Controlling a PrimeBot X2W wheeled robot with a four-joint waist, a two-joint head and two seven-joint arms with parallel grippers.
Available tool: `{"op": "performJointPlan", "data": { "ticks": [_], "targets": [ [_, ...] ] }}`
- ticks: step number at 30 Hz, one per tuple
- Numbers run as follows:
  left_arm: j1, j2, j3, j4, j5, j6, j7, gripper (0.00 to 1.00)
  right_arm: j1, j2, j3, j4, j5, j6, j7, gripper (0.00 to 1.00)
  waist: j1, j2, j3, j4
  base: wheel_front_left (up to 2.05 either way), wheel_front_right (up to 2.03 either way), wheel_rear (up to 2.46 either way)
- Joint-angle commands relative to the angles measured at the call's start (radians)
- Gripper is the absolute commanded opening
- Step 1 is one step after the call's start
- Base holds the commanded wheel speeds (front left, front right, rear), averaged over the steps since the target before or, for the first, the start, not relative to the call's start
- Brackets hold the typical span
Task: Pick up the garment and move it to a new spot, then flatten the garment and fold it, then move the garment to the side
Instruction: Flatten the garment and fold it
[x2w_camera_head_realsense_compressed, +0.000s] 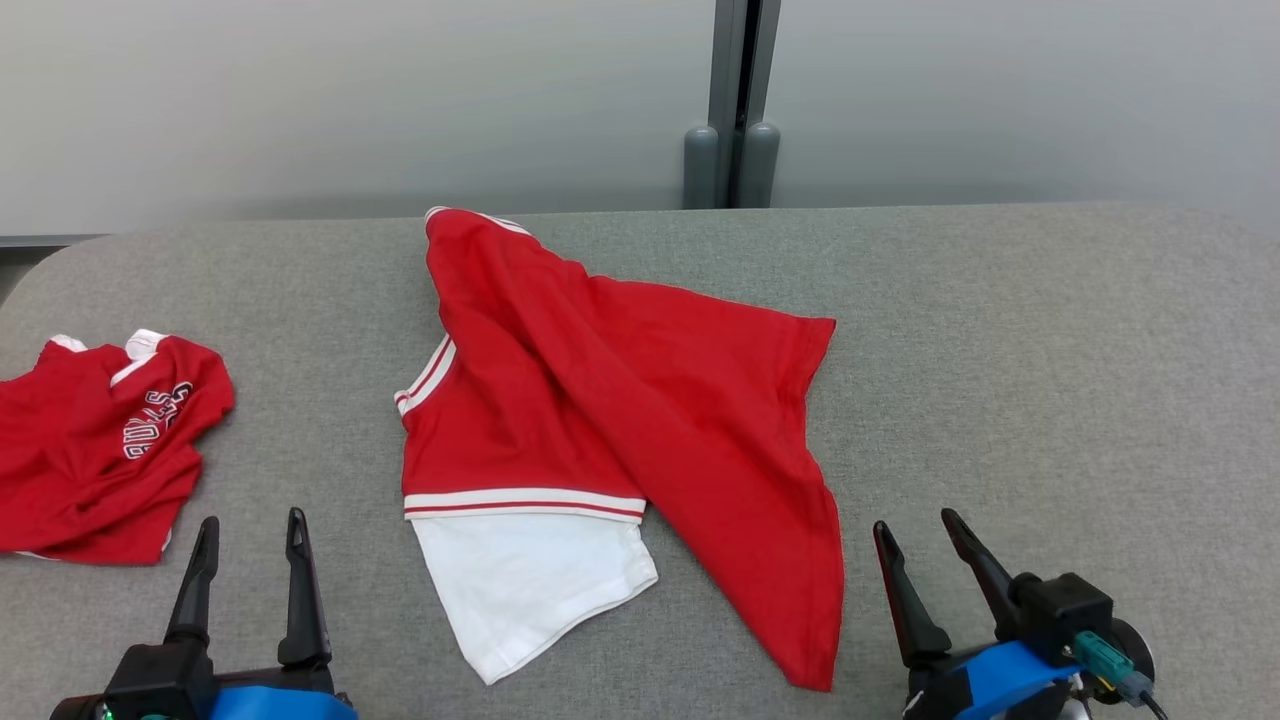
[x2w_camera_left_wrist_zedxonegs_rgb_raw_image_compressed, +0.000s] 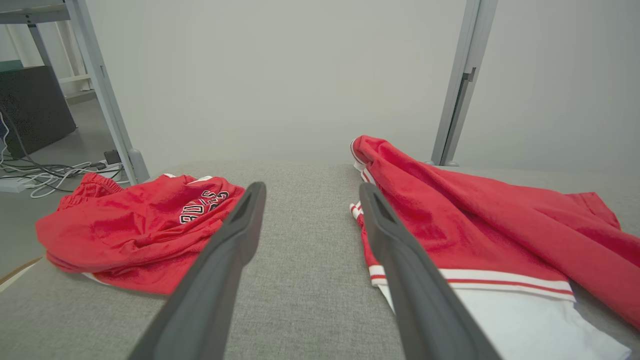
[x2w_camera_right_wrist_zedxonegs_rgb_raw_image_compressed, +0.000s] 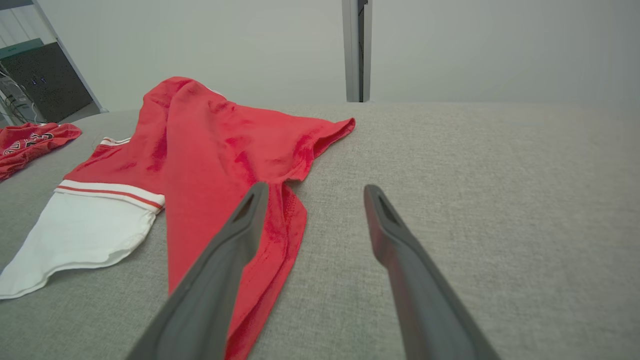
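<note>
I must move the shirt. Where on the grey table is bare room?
Widest bare patch: from the shirt to the right edge of the table, ahead of the right pincer. A narrower strip lies between shirt and crumpled red garment, ahead of the left pincer. The left end is crowded.

The left end effector (x2w_camera_head_realsense_compressed: 252, 518) and the right end effector (x2w_camera_head_realsense_compressed: 913, 520) each have two long, slim, matte black fingers (x2w_camera_head_realsense_compressed: 301, 590) that taper to narrow tips and rise from chunky black knuckle blocks. Behind each block sits a bright blue wrist cover (x2w_camera_head_realsense_compressed: 1000, 675). The right wrist also bears a teal connector (x2w_camera_head_realsense_compressed: 1095, 655) with a grey plug and a thin black cable (x2w_camera_head_realsense_compressed: 1150, 705). Seen close in the wrist views, the fingers look dark grey, with a shallow slot recessed near each tip.
</note>
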Motion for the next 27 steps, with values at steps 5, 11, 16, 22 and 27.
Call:
{"op": "performJointPlan", "data": {
  "ticks": [5,11,16,22,27],
  "targets": [
    [-0.03,-0.006,0.012,0.007,0.013,-0.01,-0.003,1.0,-0.088,-0.003,0.031,0.087,-0.029,0.0,0.024,1.0,0.0001,0.0,0.003,0.004,0.0,0.0,0.0],
    [-0.043,-0.01,0.016,0.013,0.021,-0.017,-0.003,1.0,-0.215,-0.003,0.061,0.218,-0.051,0.0,0.088,1.0,0.0001,0.0,0.017,0.011,0.0,0.0,0.0],
    [-0.06,-0.015,0.011,0.019,0.02,-0.024,-0.003,1.0,-0.291,-0.003,0.094,0.359,-0.03,0.0,0.1,1.0,0.0001,0.0,0.035,0.026,0.0,0.0,0.0],
    [-0.07,-0.02,-0.001,0.013,0.024,-0.026,-0.003,1.0,-0.329,-0.003,0.134,0.51,0.014,0.0,0.101,1.0,0.0001,0.0,0.047,0.042,0.0,0.0,0.0],
    [-0.074,-0.023,0.003,0.02,0.015,-0.024,-0.003,1.0,-0.345,-0.002,0.206,0.559,0.1,0.001,0.073,0.0,0.0001,0.0,0.052,0.039,0.0,0.0,0.0]
  ]
}}
